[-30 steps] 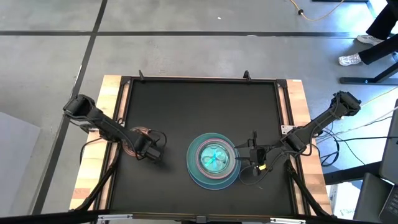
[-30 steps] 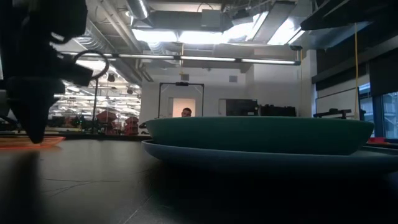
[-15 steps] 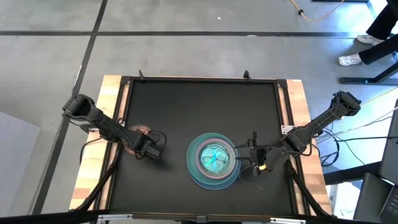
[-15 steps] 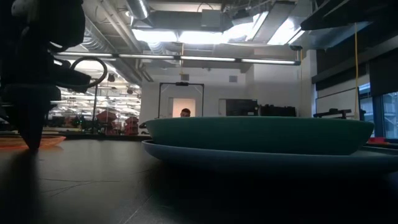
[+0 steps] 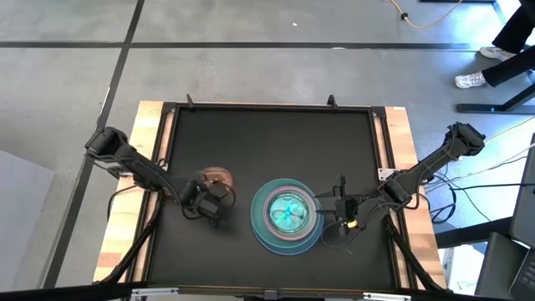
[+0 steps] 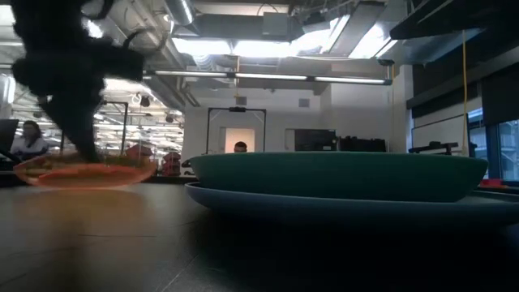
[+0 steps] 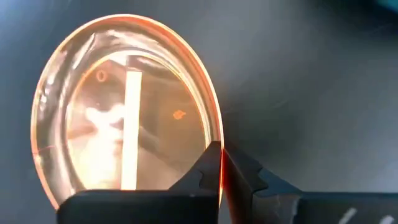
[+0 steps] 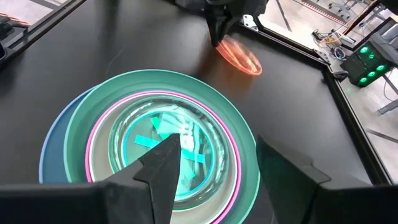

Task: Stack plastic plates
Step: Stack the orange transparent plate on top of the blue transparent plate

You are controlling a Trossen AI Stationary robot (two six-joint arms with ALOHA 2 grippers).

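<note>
A small translucent orange plate [image 5: 216, 177] sits left of the stack of plastic plates [image 5: 287, 215], with my left gripper [image 5: 209, 203] shut on its rim. The low view shows the orange plate [image 6: 85, 170] close over the tabletop; whether it touches, I cannot tell. The stack has a large blue plate [image 8: 53, 155] at the bottom, then teal and pink ones, with small translucent ones in the middle. My right gripper [image 8: 224, 180] is open, just right of the stack, with nothing between its fingers. My left gripper pinches the orange plate's rim [image 7: 214, 134] on the plate's near side, one finger inside the dish and one outside. The fingers [image 6: 77, 130] come from above, slanting down. The plate reaches away from the fingers toward the table's far edge, roughly level.
The black tabletop [image 5: 267, 142] has a raised frame and wooden borders [image 5: 150, 150] on either side. Free room lies across the far half of the table. Beyond the table's far side, the low view shows a person [image 6: 242, 147] in the room.
My left gripper has shut on the orange plate's rim and gone toward the table's right edge, toward the stack. The plate has come along with it, away from the left border.
</note>
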